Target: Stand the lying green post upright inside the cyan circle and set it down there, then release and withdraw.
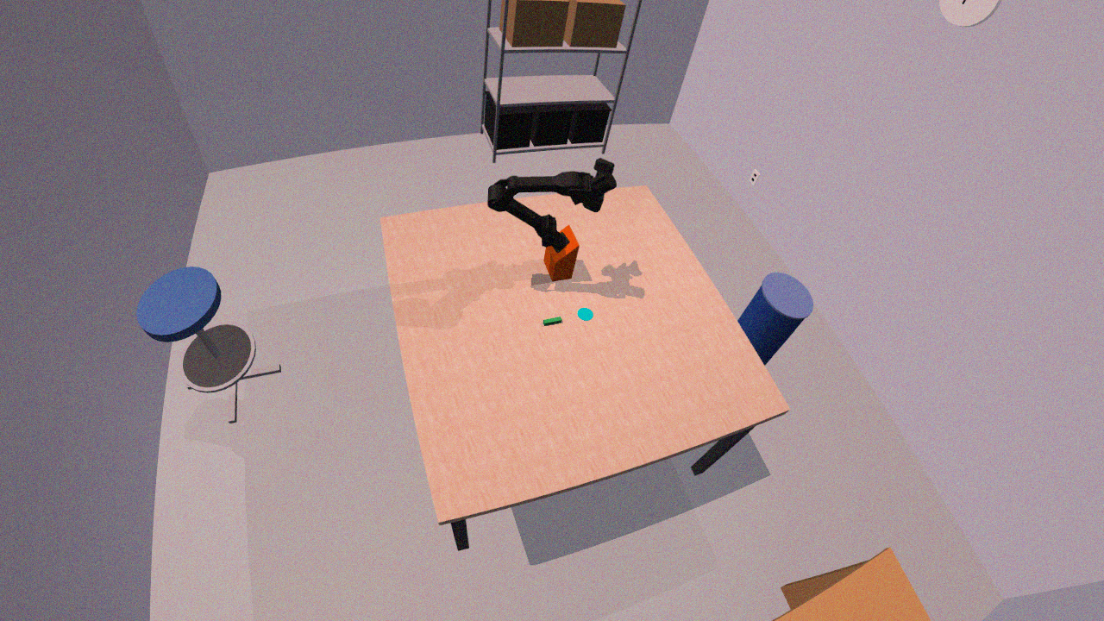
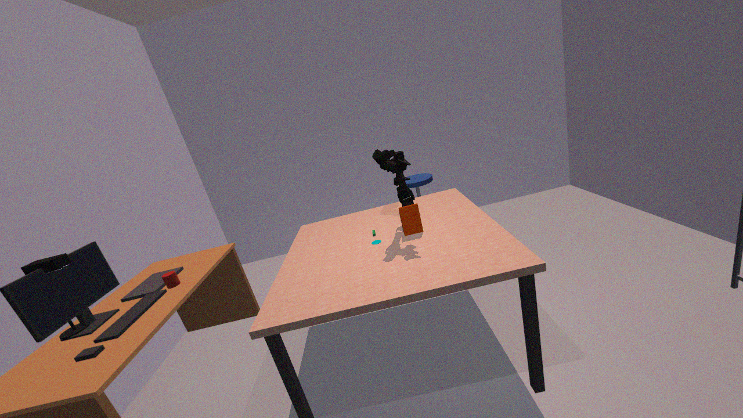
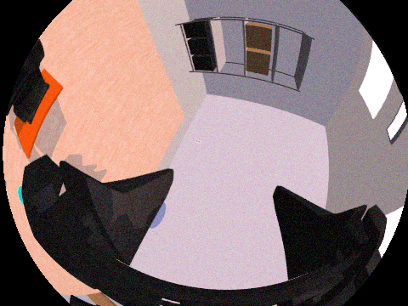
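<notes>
Tool [image 3: 223, 199] spread wide, gripping nothing (no legible writing anywhere); green post [image 1: 552, 321] lying beside cyan circle [image 1: 585, 314].

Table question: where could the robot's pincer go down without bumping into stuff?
The widest bare wood on the table runs from the green post and cyan circle to the near edge. The strip left of the post is bare too. It is tightest between the orange block and the post and circle. The open pincer holds nothing.

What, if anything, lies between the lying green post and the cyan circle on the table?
Nothing: in the top view only bare tabletop separates the green post from the cyan circle.
</notes>
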Motion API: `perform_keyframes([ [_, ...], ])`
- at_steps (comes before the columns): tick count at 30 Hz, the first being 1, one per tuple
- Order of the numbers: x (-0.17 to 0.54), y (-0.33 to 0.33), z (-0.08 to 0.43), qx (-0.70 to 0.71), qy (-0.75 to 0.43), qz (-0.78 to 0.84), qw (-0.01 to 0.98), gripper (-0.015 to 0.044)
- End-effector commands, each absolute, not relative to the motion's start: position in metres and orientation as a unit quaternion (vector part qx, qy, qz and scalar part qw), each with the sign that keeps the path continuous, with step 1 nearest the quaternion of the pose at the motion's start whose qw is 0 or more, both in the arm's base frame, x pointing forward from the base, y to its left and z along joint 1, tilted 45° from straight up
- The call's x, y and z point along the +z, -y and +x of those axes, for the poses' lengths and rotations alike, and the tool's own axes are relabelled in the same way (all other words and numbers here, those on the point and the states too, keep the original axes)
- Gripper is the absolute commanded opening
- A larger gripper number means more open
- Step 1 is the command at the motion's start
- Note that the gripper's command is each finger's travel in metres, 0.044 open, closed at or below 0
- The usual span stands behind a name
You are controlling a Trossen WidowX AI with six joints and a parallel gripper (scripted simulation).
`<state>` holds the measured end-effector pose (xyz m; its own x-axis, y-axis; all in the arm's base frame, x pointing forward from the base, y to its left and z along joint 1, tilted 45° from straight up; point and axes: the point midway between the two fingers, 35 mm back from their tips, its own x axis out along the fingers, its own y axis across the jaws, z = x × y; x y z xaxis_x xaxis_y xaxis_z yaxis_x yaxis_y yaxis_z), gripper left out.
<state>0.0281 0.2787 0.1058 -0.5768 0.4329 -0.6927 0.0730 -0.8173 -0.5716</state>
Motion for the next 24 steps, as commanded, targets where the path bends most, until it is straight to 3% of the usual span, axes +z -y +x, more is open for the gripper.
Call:
perform_keyframes([
  [1,0.105,-0.278,0.029,0.842,0.279,-0.449,0.108,0.0374],
  [7,0.083,-0.258,0.085,0.826,0.124,-0.525,0.164,0.0232],
  [15,0.053,-0.183,0.175,0.725,-0.177,-0.612,0.264,0.0232],
  [24,0.045,-0.048,0.24,0.499,-0.495,-0.639,0.315,0.0232],
])
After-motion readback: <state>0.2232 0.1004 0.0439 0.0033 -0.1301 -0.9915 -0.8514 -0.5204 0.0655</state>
